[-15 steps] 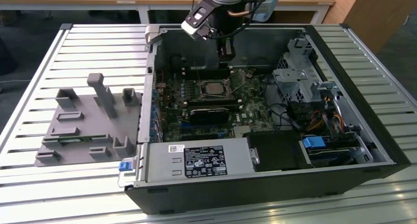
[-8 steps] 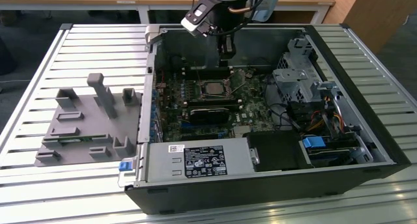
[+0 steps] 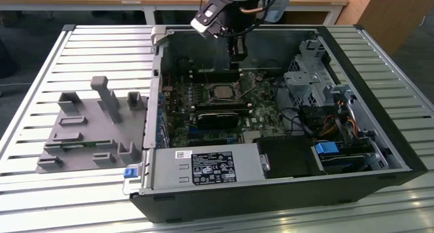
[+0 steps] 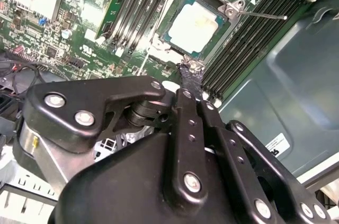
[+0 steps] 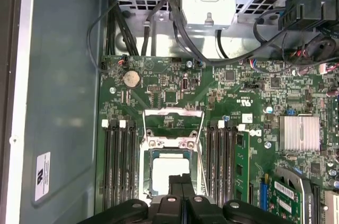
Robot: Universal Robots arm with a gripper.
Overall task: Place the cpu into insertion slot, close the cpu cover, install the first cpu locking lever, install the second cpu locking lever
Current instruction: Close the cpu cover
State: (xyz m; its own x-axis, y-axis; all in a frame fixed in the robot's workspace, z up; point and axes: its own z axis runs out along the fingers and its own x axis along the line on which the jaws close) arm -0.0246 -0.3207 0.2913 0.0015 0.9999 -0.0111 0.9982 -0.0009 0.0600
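cpu (image 4: 195, 25) in insertion slot (image 4: 231, 11) — seated, hand (image 4: 190, 75) beside

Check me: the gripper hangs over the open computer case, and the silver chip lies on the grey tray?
The cpu lies not on the grey tray but in the insertion slot inside the case, as the second wrist view shows. The gripper does hang over the case.

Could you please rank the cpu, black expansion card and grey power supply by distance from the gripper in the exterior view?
1. cpu, mid-board, closest to the gripper.
2. black expansion card, beyond the cpu.
3. grey power supply, nearest the camera.
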